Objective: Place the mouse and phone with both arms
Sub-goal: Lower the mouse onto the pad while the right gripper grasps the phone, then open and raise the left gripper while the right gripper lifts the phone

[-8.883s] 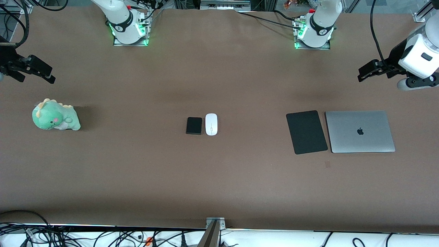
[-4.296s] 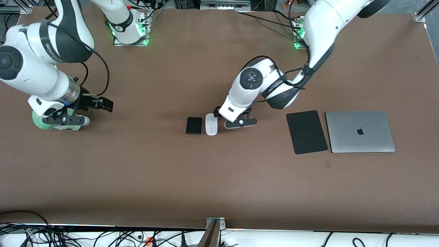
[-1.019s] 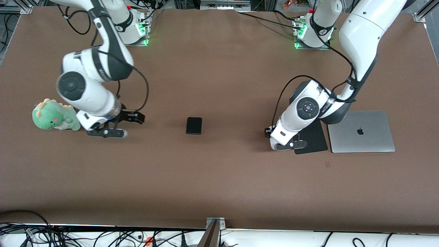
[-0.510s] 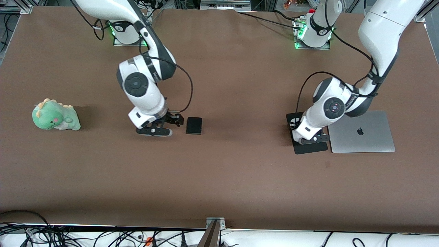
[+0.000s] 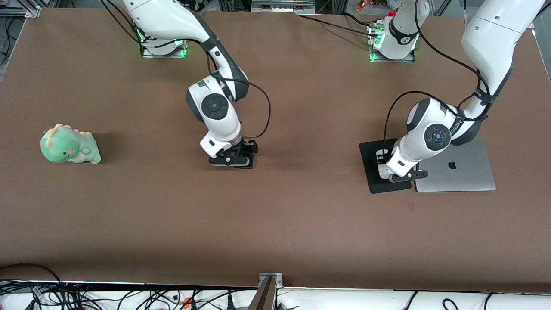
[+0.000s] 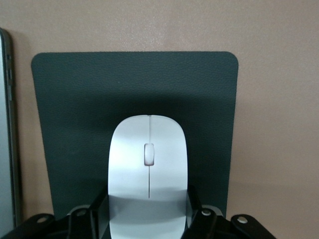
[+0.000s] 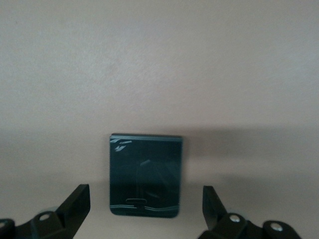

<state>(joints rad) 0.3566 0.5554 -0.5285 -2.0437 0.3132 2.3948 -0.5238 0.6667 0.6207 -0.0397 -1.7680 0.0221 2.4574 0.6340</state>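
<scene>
The white mouse (image 6: 148,159) is held between the fingers of my left gripper (image 6: 146,211), low over the middle of the black mouse pad (image 6: 70,124); I cannot tell whether it touches the pad. In the front view my left gripper (image 5: 384,162) is over the pad (image 5: 371,178). The black phone (image 7: 145,174) lies flat on the brown table. My right gripper (image 7: 144,196) is open and straddles it, with its fingers (image 7: 77,201) apart from the phone's sides. In the front view my right gripper (image 5: 239,156) hides the phone.
A closed silver laptop (image 5: 456,165) lies beside the mouse pad toward the left arm's end; its edge shows in the left wrist view (image 6: 6,149). A green plush dinosaur (image 5: 69,145) sits at the right arm's end of the table.
My right gripper has moved from beside the plush dinosaur to over the phone. My left gripper has carried the mouse from beside the phone to over the middle of the pad.
</scene>
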